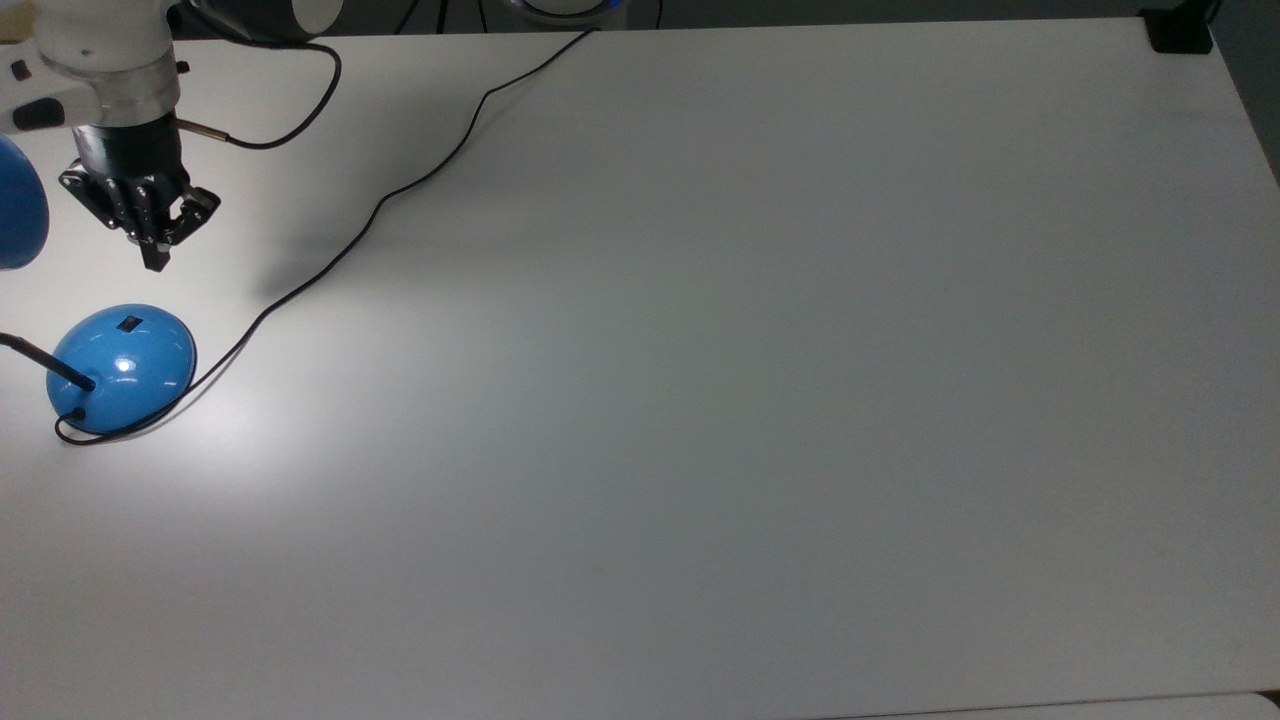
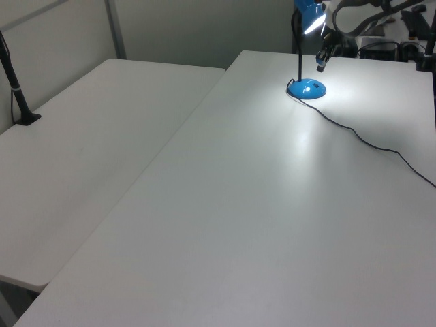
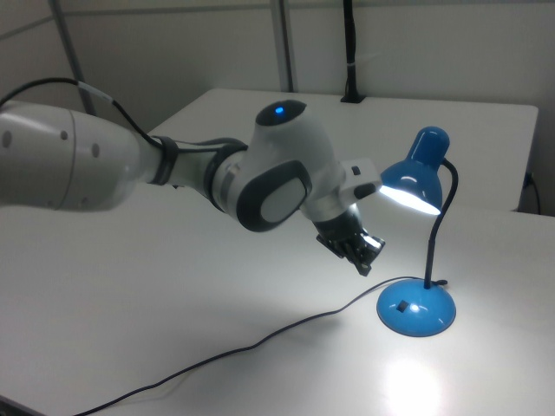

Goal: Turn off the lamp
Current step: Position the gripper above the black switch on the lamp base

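Jaws pressed together to a single tip, the gripper hangs above the table, just short of the lamp at the top view's far left, shade lit. I'd say drop that tip squarely onto the switch, pressing gently.

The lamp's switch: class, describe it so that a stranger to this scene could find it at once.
Start at the white table and find the lit blue lamp near one edge, its black cord trailing away. On its glossy dome base sits the switch, a small black rectangle facing the gripper hanging close by. It is the only dark patch on the blue dome apart from the neck's foot.
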`<state>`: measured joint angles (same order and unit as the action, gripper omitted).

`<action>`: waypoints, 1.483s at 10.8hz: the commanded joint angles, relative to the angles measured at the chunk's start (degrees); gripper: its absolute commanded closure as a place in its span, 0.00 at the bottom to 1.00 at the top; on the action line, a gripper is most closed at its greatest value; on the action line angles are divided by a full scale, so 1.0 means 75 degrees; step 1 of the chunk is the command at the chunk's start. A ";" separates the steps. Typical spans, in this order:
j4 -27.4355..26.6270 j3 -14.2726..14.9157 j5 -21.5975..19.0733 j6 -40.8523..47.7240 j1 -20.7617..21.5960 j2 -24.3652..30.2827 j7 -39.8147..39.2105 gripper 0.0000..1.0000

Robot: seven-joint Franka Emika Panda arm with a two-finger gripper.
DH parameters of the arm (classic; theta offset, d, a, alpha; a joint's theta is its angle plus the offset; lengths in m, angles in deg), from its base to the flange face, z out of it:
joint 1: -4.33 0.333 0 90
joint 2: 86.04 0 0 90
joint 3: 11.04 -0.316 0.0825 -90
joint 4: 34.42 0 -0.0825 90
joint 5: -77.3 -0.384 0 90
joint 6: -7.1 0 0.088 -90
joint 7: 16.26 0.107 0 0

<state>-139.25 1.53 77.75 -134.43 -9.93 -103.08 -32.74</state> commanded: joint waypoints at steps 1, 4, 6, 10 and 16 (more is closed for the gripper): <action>0.0090 0.0047 -0.0037 -0.0991 -0.0195 -0.0620 -0.0334 1.00; 0.0278 0.0035 -0.0049 -0.1216 -0.0336 -0.0927 -0.0334 1.00; 0.0266 0.0035 -0.0026 -0.1228 -0.0360 -0.0997 -0.0345 1.00; -0.0480 0.0024 -0.0026 -0.1240 -0.0395 -0.0566 -0.1442 1.00; -0.1117 -0.0478 -0.1253 -0.1427 -0.1868 -0.0118 -0.5390 1.00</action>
<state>-144.78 1.30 72.69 -143.26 -18.91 -106.12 -62.29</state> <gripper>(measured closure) 0.996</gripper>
